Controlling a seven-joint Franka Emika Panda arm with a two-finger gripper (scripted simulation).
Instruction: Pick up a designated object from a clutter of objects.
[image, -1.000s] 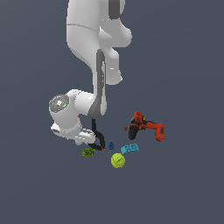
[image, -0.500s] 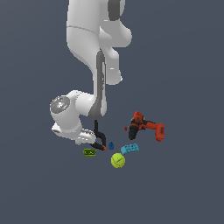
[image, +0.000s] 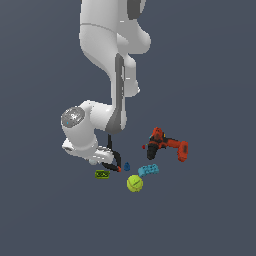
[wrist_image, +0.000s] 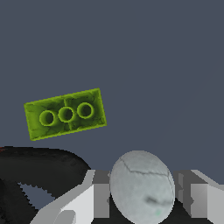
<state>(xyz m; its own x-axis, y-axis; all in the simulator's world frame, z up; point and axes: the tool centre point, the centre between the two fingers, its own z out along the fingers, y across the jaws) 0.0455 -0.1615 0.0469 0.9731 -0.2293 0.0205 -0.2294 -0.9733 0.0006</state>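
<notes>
wrist view shows the white ball (wrist_image: 141, 188) sitting between my two fingers (wrist_image: 199, 194), which press in on it from either side, so i judge my gripper (wrist_image: 142, 197) clamped on the ball. beyond it lies the green block (wrist_image: 65, 113), flat on the floor with three round studs facing up, and part of the black clamp (wrist_image: 39, 175) curves just beside my fingers.

in the exterior view my gripper (image: 114, 165) is down low among the clutter, just behind the green block (image: 102, 174) and left of the tiny blue piece (image: 127, 165); the ball itself is hidden there. the yellow-green ball (image: 134, 183), cyan brick (image: 149, 170) and drill (image: 167, 144) lie off toward that view's right, untouched.

so the reach and grasp look done. what is left, as i judge it, is the lift clear of the clutter; whether the ball has left the floor i cannot tell.
</notes>
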